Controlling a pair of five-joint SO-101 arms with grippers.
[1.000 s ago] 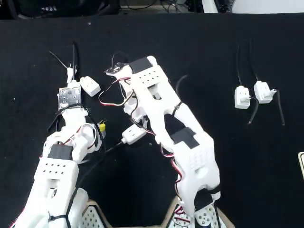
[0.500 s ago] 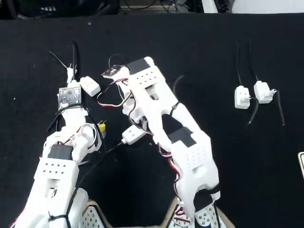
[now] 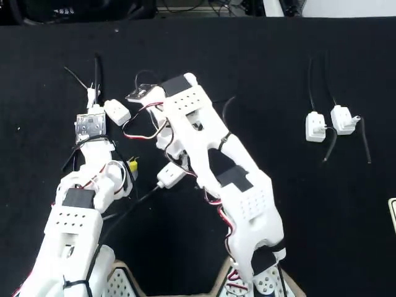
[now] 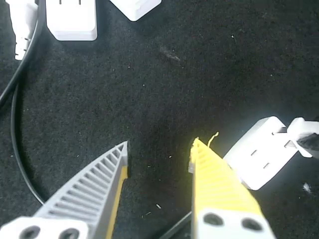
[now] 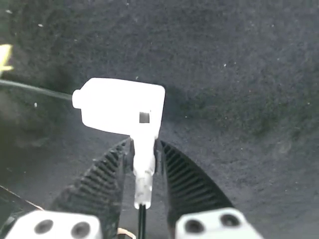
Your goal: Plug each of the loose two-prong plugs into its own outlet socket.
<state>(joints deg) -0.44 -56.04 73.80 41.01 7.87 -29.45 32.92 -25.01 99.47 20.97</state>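
Black cloth table (image 3: 260,68), two white arms. The right gripper (image 5: 143,149) is clamped on the neck of a white plug (image 5: 143,172). The plug's front end meets a white socket block (image 5: 119,107) lying mid-table; can't tell if it is fully seated. The left gripper (image 4: 159,154) has its fingers apart over bare cloth, just beside that block. A second socket block (image 3: 117,112) lies far left. A third block (image 3: 315,127) and a fourth block (image 3: 342,119) lie side by side far right.

Small white plugs (image 4: 17,25) and sockets (image 4: 259,152), scattered flat
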